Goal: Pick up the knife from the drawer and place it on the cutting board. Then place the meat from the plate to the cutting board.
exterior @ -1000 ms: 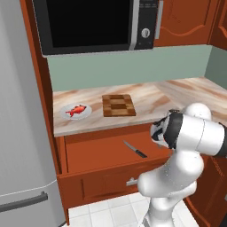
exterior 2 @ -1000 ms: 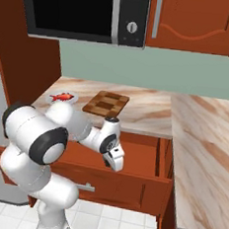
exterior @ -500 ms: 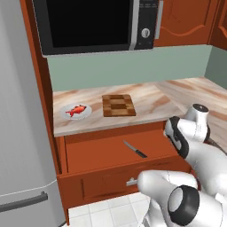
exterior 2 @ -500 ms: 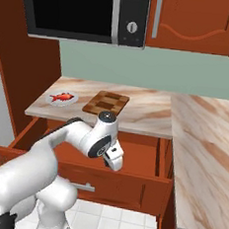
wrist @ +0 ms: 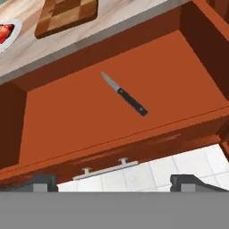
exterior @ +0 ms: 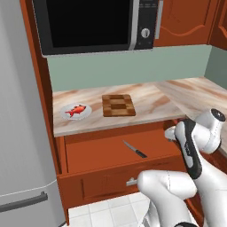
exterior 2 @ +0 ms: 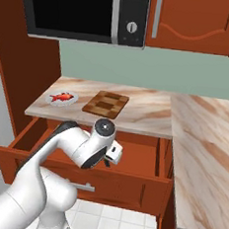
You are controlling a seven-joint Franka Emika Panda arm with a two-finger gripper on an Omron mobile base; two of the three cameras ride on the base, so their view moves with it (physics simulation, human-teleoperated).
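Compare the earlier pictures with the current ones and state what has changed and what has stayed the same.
The arm has swung and refolded over the open drawer; in the hand view its open claw now looks down at the knife. Nothing was grasped or released. The knife still lies in the drawer, the meat on the plate, and the cutting board is bare.

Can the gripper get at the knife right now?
Probably yes: the drawer is pulled open, the knife lies alone on its floor, and the open gripper looks down on it unobstructed.
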